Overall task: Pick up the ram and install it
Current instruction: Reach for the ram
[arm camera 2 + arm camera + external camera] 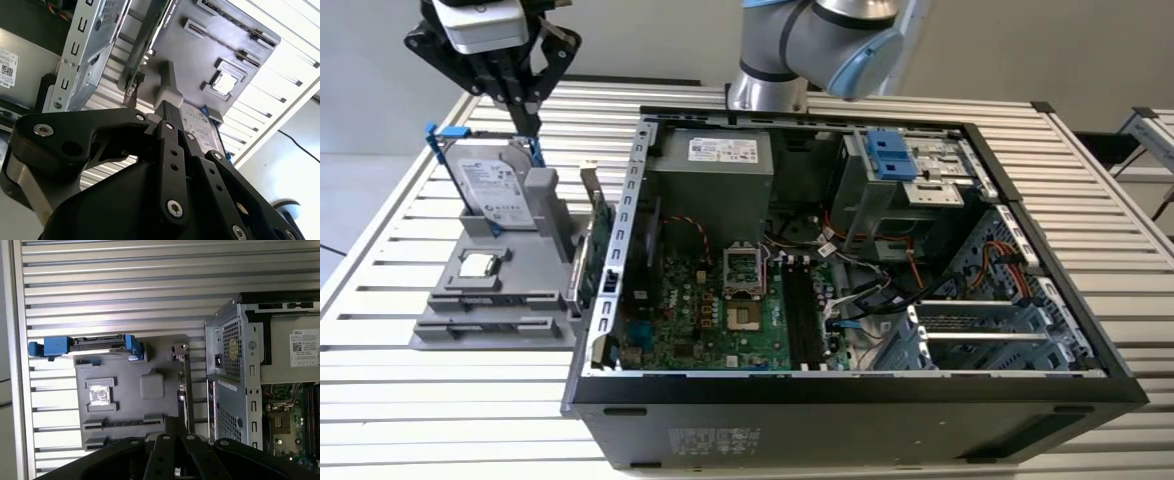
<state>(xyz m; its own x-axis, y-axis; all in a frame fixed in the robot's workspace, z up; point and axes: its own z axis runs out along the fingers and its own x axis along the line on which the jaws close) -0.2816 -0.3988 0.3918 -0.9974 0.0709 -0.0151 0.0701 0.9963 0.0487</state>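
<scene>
**A:** What is gripped at present, and where is the task's part kept?

**B:** Nothing is gripped. At the exterior view's far left, the black linked-finger claw (530, 122) is held above the slatted aluminium table (400, 400) with its fingers brought together and nothing between them. The long, thin green circuit-board ram (600, 242) is stood on its long edge. It is in the long slots at the front of the flat grey plastic holder (454, 325), to the left of the open black computer case (854, 400).

**A:** How is it judged to handle?

**B:** It is judged light and stiff, but fragile. The board is thin and could be cracked by bending, and the chips and the contact edge are best left untouched. A hold across the two flat faces, midway along the exposed upper edge, is judged soundest.

**A:** What is found around it?

**B:** Taken from left to right, a boxy silver hard drive (494, 185) in a blue frame is stood upright below the claw. A small square silver processor chip (480, 265) is laid flat in its pocket. A grey upright post (543, 215) of the holder is set near the hard drive. An expansion card is hemmed in between the post and the case wall. Inside the case lies a green motherboard (707, 320). Its long black memory slots (803, 320) are crowded by loose coloured cables (881, 290), which could be snagged.
</scene>
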